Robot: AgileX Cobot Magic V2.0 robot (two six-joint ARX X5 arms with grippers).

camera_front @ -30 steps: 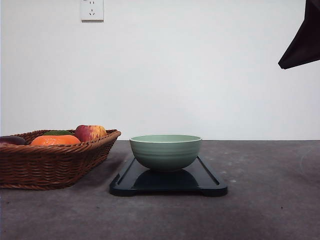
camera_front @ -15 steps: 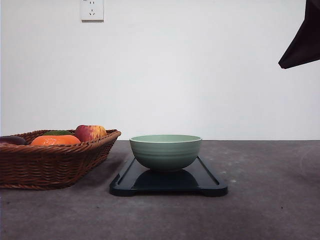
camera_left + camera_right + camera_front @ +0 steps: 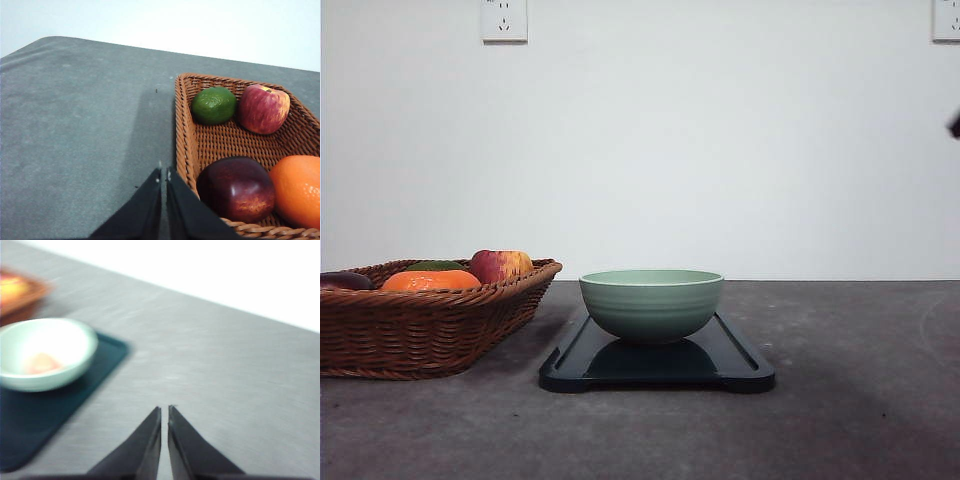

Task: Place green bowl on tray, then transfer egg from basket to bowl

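Sitting in the middle of the flat dark blue-black tray (image 3: 730, 362) is the round pale green bowl (image 3: 652, 303). A small reddish-tan egg (image 3: 42, 362) lies inside the bowl, blurry in the right wrist view. The tray rests on the grey desk (image 3: 860, 420), just beside the wide brown woven basket (image 3: 410, 325). The right gripper (image 3: 164, 410) has its two dark fingers pressed together with nothing between them. It hangs over bare desk, well apart from the bowl and egg. The left gripper (image 3: 163, 175) is closed and empty too, just outside the basket's rim. In the basket lie a green avocado (image 3: 214, 105), a red apple (image 3: 263, 108), a dark purple-red round fruit (image 3: 236, 188) and an orange fruit (image 3: 298, 190).
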